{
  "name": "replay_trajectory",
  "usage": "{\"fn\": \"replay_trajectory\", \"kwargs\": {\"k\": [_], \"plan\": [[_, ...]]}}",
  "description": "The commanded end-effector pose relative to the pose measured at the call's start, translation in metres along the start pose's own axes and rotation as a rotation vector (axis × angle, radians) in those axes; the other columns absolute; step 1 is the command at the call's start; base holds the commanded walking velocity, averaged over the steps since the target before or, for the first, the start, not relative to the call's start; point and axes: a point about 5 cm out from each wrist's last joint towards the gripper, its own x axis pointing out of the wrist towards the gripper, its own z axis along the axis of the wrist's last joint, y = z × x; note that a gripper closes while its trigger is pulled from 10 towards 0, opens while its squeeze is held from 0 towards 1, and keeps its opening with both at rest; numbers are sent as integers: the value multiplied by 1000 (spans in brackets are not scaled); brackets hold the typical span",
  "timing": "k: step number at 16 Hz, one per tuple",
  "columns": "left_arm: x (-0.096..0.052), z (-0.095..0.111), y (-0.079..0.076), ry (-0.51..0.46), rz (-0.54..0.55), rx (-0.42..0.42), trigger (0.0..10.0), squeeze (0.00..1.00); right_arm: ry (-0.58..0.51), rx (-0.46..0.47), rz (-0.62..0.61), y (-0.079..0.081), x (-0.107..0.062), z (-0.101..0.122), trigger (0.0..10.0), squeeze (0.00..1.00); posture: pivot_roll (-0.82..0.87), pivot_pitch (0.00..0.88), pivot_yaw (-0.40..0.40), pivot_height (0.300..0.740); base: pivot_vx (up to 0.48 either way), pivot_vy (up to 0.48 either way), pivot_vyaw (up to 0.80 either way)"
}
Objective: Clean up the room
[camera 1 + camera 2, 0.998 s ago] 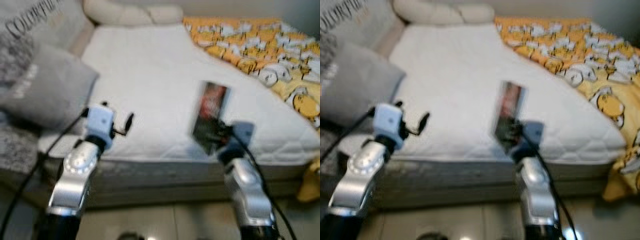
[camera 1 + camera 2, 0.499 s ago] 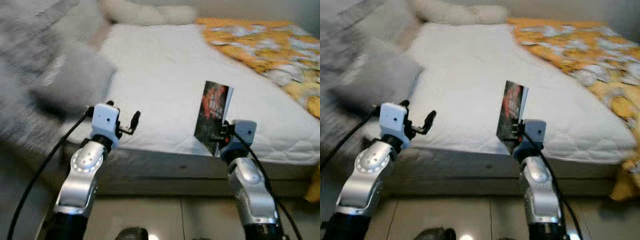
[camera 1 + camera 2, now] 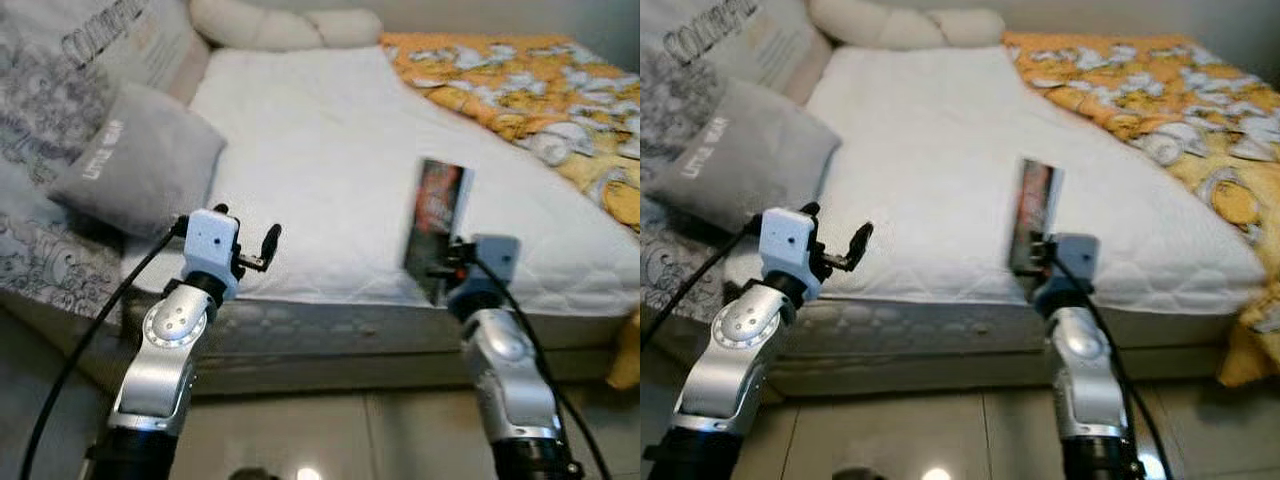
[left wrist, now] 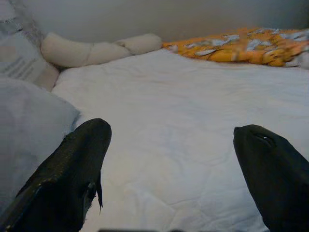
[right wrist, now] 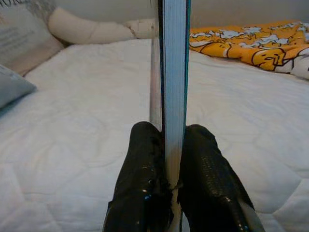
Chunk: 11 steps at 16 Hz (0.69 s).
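Note:
My right gripper (image 3: 440, 272) is shut on a thin book (image 3: 437, 218) with a dark red and black cover, held upright at the near edge of the white mattress (image 3: 320, 150). In the right wrist view the book's page edge (image 5: 173, 72) rises between the two black fingers (image 5: 145, 183). My left gripper (image 3: 262, 250) is open with nothing in it, just before the mattress edge near a grey pillow (image 3: 140, 170). The left wrist view has its fingers (image 4: 72, 169) wide apart over the mattress.
A yellow patterned blanket (image 3: 540, 90) covers the bed's far right side. Cream bolsters (image 3: 270, 25) lie at the head. A large grey printed cushion (image 3: 50, 110) leans at the left. Tiled floor (image 3: 340, 430) runs below the bed frame.
The camera has swung, so the whole scene shifted. The right gripper still holds the book upright, now slightly lower and turned more edge-on. The left gripper stays open.

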Motion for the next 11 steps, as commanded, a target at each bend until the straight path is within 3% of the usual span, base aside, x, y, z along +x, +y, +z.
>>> {"fn": "replay_trajectory", "kwargs": {"k": [1,3,5,11], "plan": [[0,0,5,0,16,8,10000,0,-47,3,42,11,5,10,10000,0,92,0,-16,740,319,0,0],[0,0,5,1,18,8,10000,0,-49,-12,74,15,5,11,10000,0,92,0,-16,740,321,0,206],[-1,0,5,2,16,10,10000,0,-53,-27,101,19,5,11,10000,0,94,0,-14,740,326,0,800],[0,-1,4,4,5,16,10000,0,-53,22,42,11,7,10,10000,0,97,0,-10,740,334,0,0]]}}
